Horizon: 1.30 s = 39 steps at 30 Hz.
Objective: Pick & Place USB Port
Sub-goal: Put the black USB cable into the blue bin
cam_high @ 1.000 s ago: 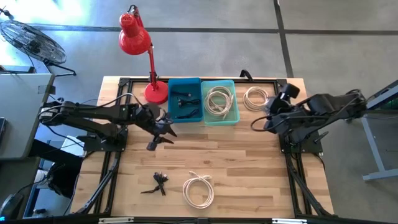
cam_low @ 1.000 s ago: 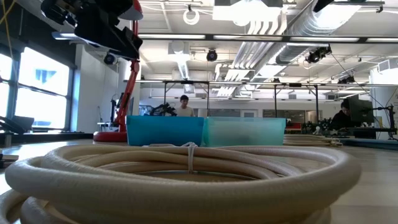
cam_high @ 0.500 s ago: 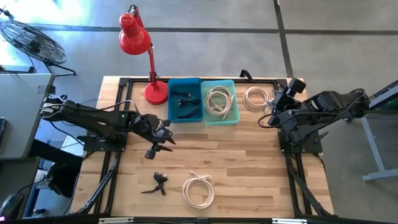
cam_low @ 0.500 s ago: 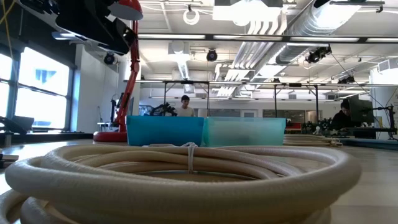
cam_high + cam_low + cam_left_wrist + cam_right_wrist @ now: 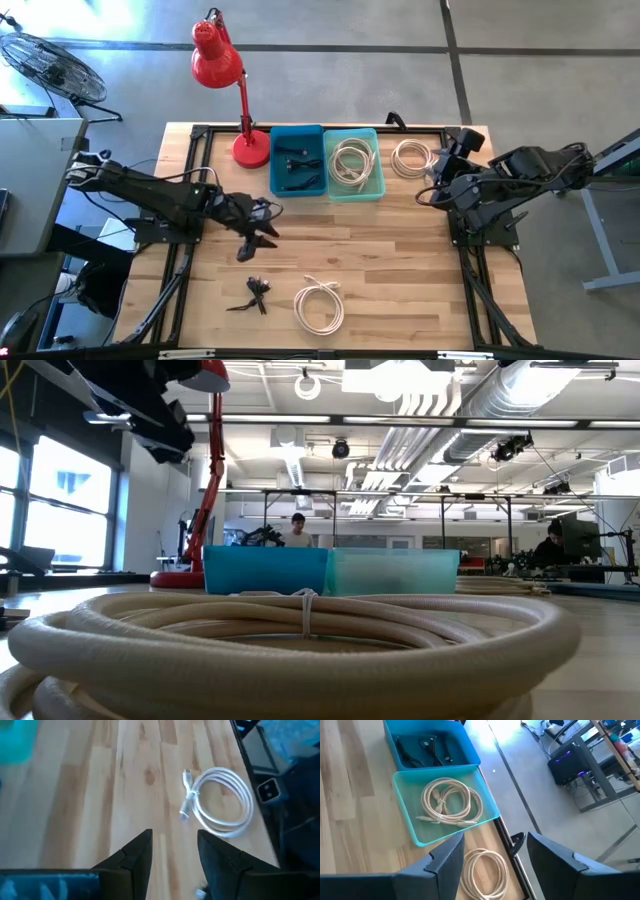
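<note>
- High view: the left gripper [image 5: 252,240] hangs over bare wood at mid-table, short of the two loose cables on the near part of the butcher-block wooden table [image 5: 400,270].
- Small black tangled cable [image 5: 254,294]: lies nearer the front edge than the left gripper and almost straight ahead of it; its prongs splay out, so no clear long axis can be read.
- Coiled white USB cable [image 5: 320,305]: lies just beside the black one, toward the right arm's side; in the left wrist view the same coil [image 5: 220,802] sits ahead of the fingers, one of its tied plug ends pointing back toward them, the other away.
- Left gripper state: jaws partly open, with nothing between them in the wrist view.
- Right gripper [image 5: 447,160]: waits at the far right of the table, next to a loose cream cable coil [image 5: 410,157], jaws partly open and empty.
- Destination: dark blue plastic bin [image 5: 297,160] and pale teal plastic bin [image 5: 352,163] stand side by side at the far edge.
- Judgement: the left arm is clearly nearer both loose cables; which one it will take cannot be told.
</note>
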Available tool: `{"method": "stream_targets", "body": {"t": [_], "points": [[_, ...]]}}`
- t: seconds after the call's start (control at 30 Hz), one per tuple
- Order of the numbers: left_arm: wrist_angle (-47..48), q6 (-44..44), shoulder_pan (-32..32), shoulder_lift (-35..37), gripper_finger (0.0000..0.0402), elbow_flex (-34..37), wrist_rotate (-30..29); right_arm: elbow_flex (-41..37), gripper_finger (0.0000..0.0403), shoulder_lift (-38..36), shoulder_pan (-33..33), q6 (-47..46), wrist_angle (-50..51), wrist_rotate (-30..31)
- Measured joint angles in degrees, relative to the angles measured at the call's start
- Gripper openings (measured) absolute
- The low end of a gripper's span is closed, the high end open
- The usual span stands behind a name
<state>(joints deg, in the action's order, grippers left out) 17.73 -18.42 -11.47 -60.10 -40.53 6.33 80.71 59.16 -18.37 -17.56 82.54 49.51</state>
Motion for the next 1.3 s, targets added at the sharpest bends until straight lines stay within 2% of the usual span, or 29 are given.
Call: {"method": "stream_targets", "body": {"t": [0.27, 0.57, 0.63, 0.7, 0.8, 0.93, 1.03, 1.2, 1.3], "points": [[4.05, -14.69, -9.54, 0.00, 0.0154, 0.00, 0.03, 0.00, 0.0209, 0.00, 0.00, -0.42, -0.07, -0.48], [5.33, -35.29, -20.82, -3.00, 0.0154, -0.02, -10.68, 0.00, 0.0209, 0.02, 0.00, -1.90, -0.07, -0.48], [5.21, -41.32, -22.11, -4.06, 0.0154, -0.02, -11.52, 0.00, 0.0209, 0.02, 0.00, -1.90, -0.07, -0.46], [5.01, -43.80, -23.23, -5.40, 0.0154, -0.02, -10.44, 0.00, 0.0208, 0.02, 0.00, -1.90, -0.07, -0.48], [4.10, -39.92, -24.79, -7.88, 0.0154, -0.02, -6.00, 0.00, 0.0209, 0.02, 0.00, -1.80, -0.07, -0.46], [2.08, -26.40, -26.65, -11.70, 0.0154, -0.02, -2.16, 0.00, 0.0209, 0.02, 0.00, -1.63, -0.10, -0.45], [1.94, -18.86, -26.87, -14.06, 0.0154, 0.00, -1.10, 0.00, 0.0209, 0.02, 0.00, -1.57, -0.13, -0.46], [1.14, -15.53, -26.79, -16.15, 0.0154, -0.02, -0.88, 0.00, 0.0209, 0.02, 0.00, -1.63, -0.57, -0.46], [-0.59, -6.80, -26.81, -17.00, 0.0154, -0.02, 0.89, 0.00, 0.0208, 0.02, 0.00, -1.85, -0.65, -0.44]]}}
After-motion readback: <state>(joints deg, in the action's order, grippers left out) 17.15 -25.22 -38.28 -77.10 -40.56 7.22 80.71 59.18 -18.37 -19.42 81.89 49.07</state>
